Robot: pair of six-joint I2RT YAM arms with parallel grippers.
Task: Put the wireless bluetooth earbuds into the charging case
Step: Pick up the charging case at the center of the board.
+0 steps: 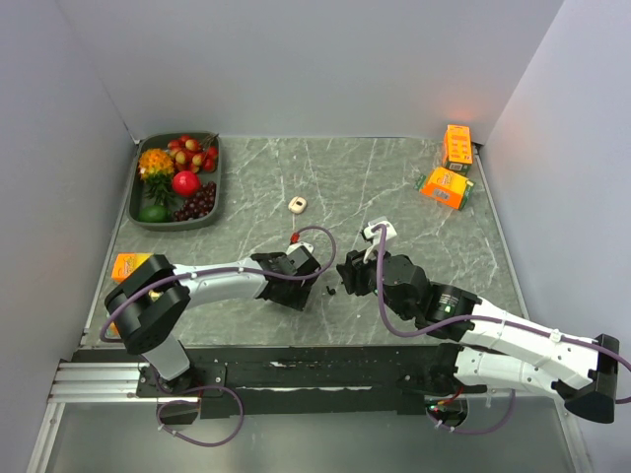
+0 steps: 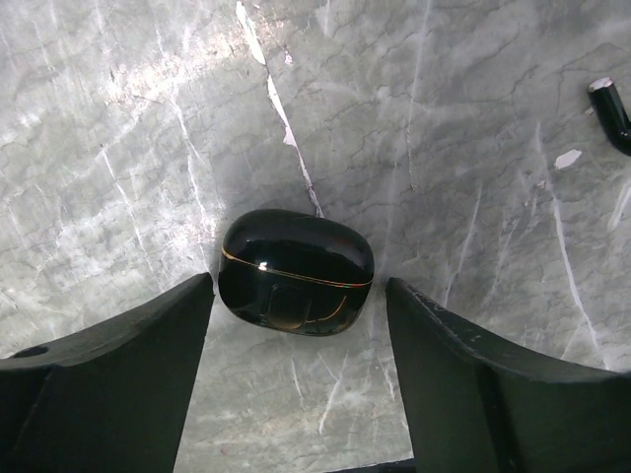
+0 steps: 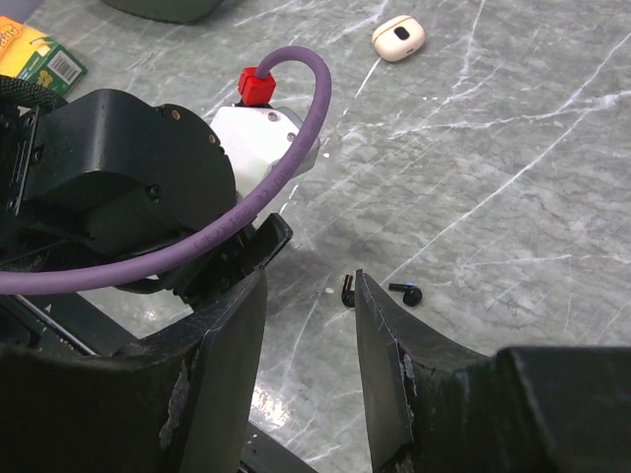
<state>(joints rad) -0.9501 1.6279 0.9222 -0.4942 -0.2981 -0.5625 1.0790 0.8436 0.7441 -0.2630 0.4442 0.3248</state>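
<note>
Nothing inserted yet — glossy black oval charging case (image 2: 296, 274) shut | tiny black plastic earbuds (image 3: 347, 290) loose on grey marble bench (image 3: 513, 177) | left hand (image 2: 298, 288) wide open, right hand (image 3: 309, 280) slightly open — both empty

Robot lab cell: blank grey walls (image 1: 325, 59) boxing marble-look table (image 1: 394, 197), metal mounting rail (image 1: 99, 379) at edge.

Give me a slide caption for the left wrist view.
Open left gripper straddling closed black charging case on marble table.
</note>
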